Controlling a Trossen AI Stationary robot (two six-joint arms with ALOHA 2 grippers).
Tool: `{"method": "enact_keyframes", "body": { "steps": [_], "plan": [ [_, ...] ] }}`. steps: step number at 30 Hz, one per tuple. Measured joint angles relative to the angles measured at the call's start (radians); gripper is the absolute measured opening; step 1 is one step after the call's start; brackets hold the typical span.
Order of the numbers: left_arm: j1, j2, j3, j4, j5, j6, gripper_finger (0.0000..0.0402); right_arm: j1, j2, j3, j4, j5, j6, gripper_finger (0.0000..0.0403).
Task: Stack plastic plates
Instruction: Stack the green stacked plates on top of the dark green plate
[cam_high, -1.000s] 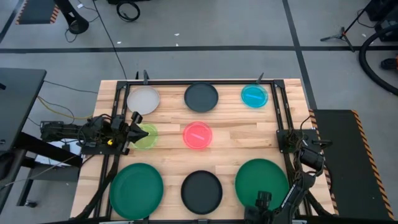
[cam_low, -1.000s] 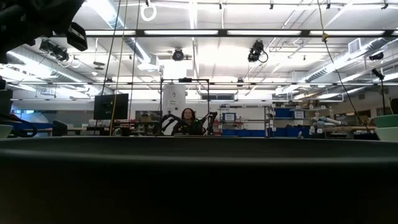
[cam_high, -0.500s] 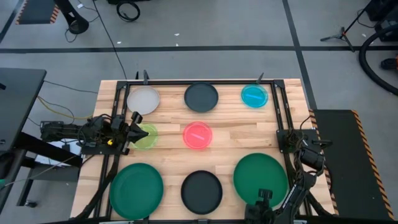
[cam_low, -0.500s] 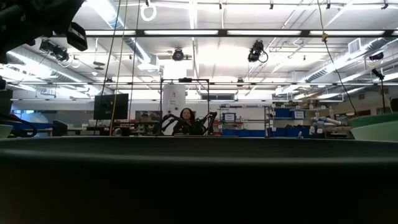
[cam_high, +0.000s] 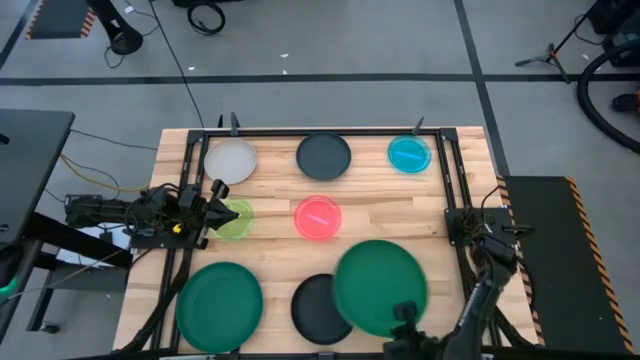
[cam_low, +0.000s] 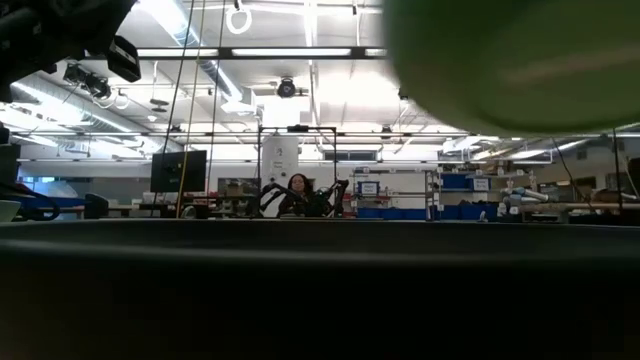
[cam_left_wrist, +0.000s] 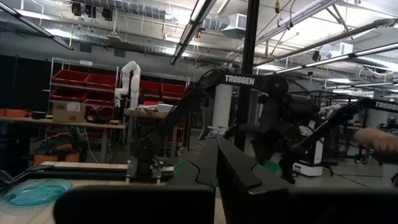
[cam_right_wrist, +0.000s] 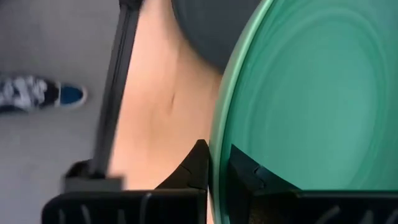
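Note:
A large dark green plate (cam_high: 380, 287) hangs above the table's near edge, with my right gripper (cam_right_wrist: 219, 171) shut on it. From above it partly covers a black plate (cam_high: 312, 308). It fills the low view's upper right as a blurred plate (cam_low: 510, 60). A second large green plate (cam_high: 219, 306) lies flat at the near left. Whitish-grey (cam_high: 230, 160), black (cam_high: 323, 156) and cyan (cam_high: 409, 154) plates line the far side. Pink (cam_high: 318, 217) and lime (cam_high: 238, 220) plates lie mid-table. My left gripper (cam_high: 215, 205) waits shut beside the lime plate. My right gripper pinches the dark green plate's rim (cam_right_wrist: 217, 149) at its near edge, one finger (cam_right_wrist: 194, 167) on the outer side and one (cam_right_wrist: 249, 169) on the ringed inner face. The fingers come from the table's near side. The plate is lifted clear of the table.
A black metal frame (cam_high: 446, 180) runs along the table's far, left and right sides. Bare wood (cam_high: 385, 215) lies between the pink plate and the right rail. A person sits in the room (cam_low: 300, 190) far behind the table.
My right gripper has lifted the dark green plate off the table's near right and carried it left toward the table's middle. The plate now overlaps the near black plate from above. My left gripper has kept still.

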Motion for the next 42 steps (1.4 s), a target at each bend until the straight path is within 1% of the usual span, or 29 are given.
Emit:
{"method": "enact_keyframes", "body": {
  "steps": [2,6,8,11,14,19,27,30,32,33,35,37,39,40,41,42],
  "plan": [
    [0.0,0.0,0.0,-0.001,0.0,0.0,0.0011,-0.03,0.0,0.006,0.019,0.0,-0.179,0.0028],
    [0.0,0.0,0.0,-0.001,0.0,0.0,0.0011,-0.078,0.0,0.006,0.037,-0.034,-0.592,0.0028],
    [0.0,0.0,0.0,0.001,0.0,0.0,0.0011,-0.106,0.0,0.006,0.038,-0.035,-0.694,0.0028],
    [0.0,0.0,0.0,0.0,0.0,0.0,0.0011,-0.148,0.0,0.006,0.026,-0.047,-0.741,0.0028],
    [0.0,0.0,0.0,0.001,0.0,0.0,0.0011,-0.18,0.0,0.006,0.026,-0.037,-0.811,0.0028],
    [0.001,0.0,0.0,0.061,-0.029,0.002,0.0011,-0.211,-0.022,0.006,0.033,-0.057,-0.873,0.0028],
    [0.001,-0.001,0.0,0.078,-0.033,0.024,0.0011,-0.29,-0.161,0.006,0.063,-0.084,-0.871,0.0028],
    [0.0,0.001,0.0,0.017,-0.034,0.02,0.0012,-0.329,-0.213,0.001,0.078,-0.089,-0.902,0.0028],
    [0.0,0.017,0.0,-0.034,-0.034,0.02,0.0011,-0.352,-0.245,-0.035,0.105,-0.107,-0.911,0.0028],
    [-0.001,0.031,0.0,-0.033,-0.032,0.013,0.0011,-0.364,-0.262,-0.066,0.13,-0.118,-0.915,0.0028],
    [-0.019,0.073,0.0,0.022,-0.015,0.0,0.0011,-0.383,-0.293,-0.147,0.196,-0.141,-0.943,0.0028],
    [-0.055,0.132,0.002,0.111,0.018,0.004,0.0011,-0.396,-0.329,-0.245,0.288,-0.163,-0.967,0.0028],
    [-0.099,0.206,0.033,0.128,0.01,0.026,0.0011,-0.405,-0.366,-0.346,0.374,-0.158,-0.982,0.0028],
    [-0.121,0.248,0.063,0.124,-0.026,0.029,0.0011,-0.407,-0.385,-0.392,0.407,-0.135,-0.985,0.0028],
    [-0.14,0.296,0.1,0.11,-0.093,0.022,0.0011,-0.407,-0.399,-0.431,0.425,-0.099,-0.986,0.0028],
    [-0.154,0.345,0.141,0.087,-0.186,-0.002,0.0012,-0.408,-0.413,-0.467,0.435,-0.054,-0.989,0.0028]
  ]
}}
